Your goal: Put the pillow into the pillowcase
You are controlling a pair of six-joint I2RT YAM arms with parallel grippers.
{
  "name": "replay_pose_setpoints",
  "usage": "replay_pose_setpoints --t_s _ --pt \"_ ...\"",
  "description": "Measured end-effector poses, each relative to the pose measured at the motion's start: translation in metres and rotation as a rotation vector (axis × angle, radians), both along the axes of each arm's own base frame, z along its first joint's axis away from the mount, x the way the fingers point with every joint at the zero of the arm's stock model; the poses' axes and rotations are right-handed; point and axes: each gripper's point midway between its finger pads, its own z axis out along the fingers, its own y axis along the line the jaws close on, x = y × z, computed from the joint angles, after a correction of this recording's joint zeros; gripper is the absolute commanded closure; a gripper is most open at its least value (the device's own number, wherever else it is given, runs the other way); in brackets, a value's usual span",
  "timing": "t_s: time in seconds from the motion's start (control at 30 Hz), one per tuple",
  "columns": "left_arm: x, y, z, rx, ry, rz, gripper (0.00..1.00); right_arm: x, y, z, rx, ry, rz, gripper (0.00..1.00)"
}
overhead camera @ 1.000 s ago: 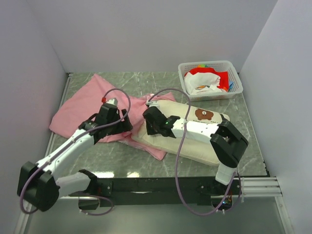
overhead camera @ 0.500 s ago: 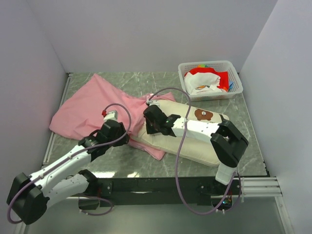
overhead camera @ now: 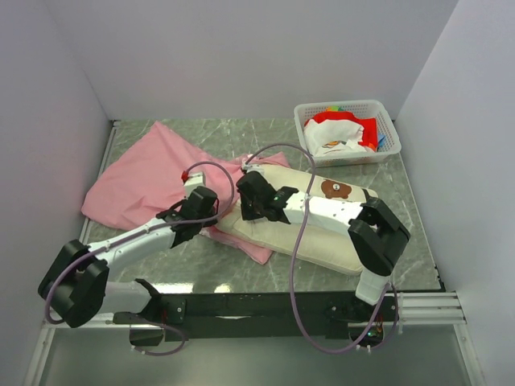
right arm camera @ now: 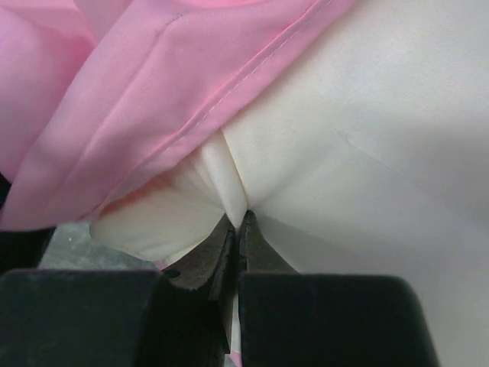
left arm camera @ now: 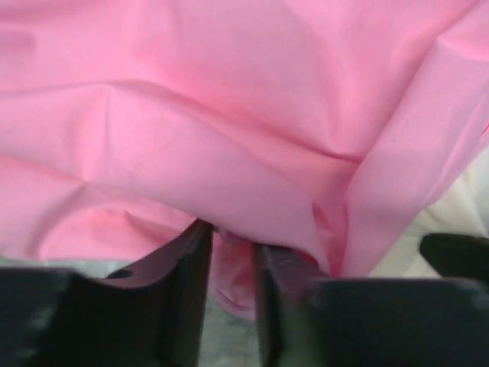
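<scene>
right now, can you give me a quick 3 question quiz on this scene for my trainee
1. True or false: the cream-white bear-face pillow lies fully inside the wrinkly pink fabric pillowcase.
2. The right pincer pinches: A) pink cloth B) cream pillow fabric C) nothing.
3. Fill in: the white plastic mesh basket sits at the far ____ corner of the table.
Key: 1 false; 2 B; 3 right.

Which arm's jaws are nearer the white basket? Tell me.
Right. The right jaws pinch the pillow left of the basket; the left jaws, on the pillowcase, sit farther left.
</scene>
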Motion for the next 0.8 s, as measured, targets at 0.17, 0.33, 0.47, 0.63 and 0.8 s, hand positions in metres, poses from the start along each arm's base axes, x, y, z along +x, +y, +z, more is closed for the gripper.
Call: replay_pose_setpoints --t_s 0.17,0.33,0.47,0.63,0.8 --pt "0.006 0.003 0.0 0.032 -0.009 0.016 0.99 0.005 -0.002 0.01 -0.006 0.008 -0.011 1.0" --pt "-0.003 -0.006 0.016 0.006 0.027 -0.05 0.99 0.023 -0.006 0.029 0.011 0.005 -0.046 1.0" --pt "-0.025 -0.022 0.049 -0.066 0.068 -0.194 0.99 0.05 -0.005 0.047 0.042 -0.027 -0.098 1.0" --pt "-0.055 -0.035 0.083 -0.149 0.085 -0.356 0.99 0.063 0.0 0.04 0.047 -0.015 -0.129 1.0" --pt "-0.075 -0.042 0.105 -0.208 0.077 -0.456 0.99 0.049 0.012 0.022 0.037 0.004 -0.108 1.0"
